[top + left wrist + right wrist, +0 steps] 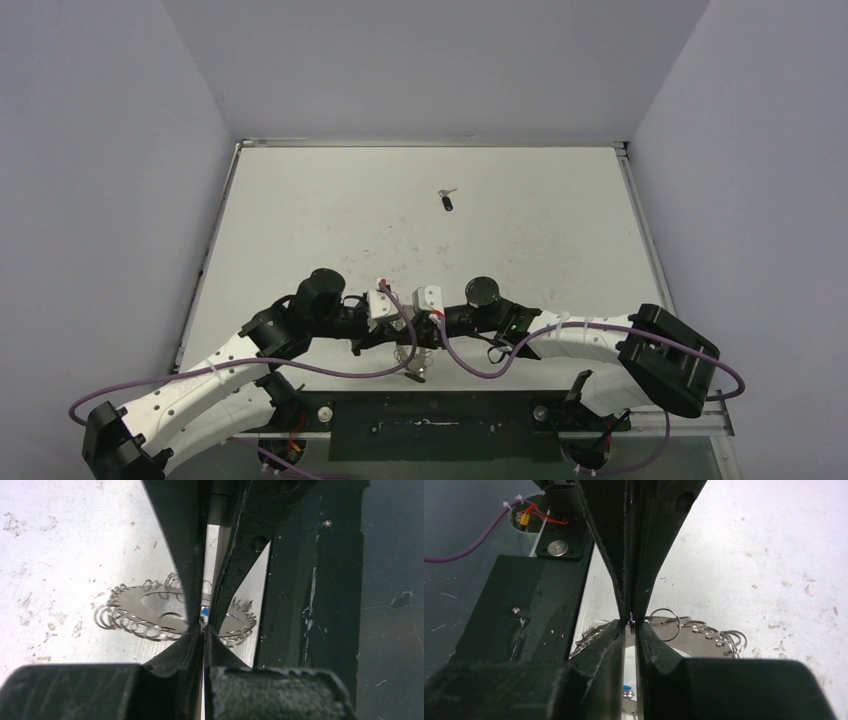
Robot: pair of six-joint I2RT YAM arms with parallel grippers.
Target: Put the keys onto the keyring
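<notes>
Grips keyring (135, 612) at near edge of table (300, 200) between shut left gripper (204, 625) and narrowly pinched right gripper (630, 622), key (446, 201) well beyond.

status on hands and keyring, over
Left hand shut on large round silvery looped metal keyring. Right hand pinching its rim. One small black-headed key far off.

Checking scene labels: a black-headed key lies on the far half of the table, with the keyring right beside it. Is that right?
Not quite. The black-headed key does lie on the far half of the table, but the keyring is at the near edge, well apart from it. The top external view shows this.
</notes>
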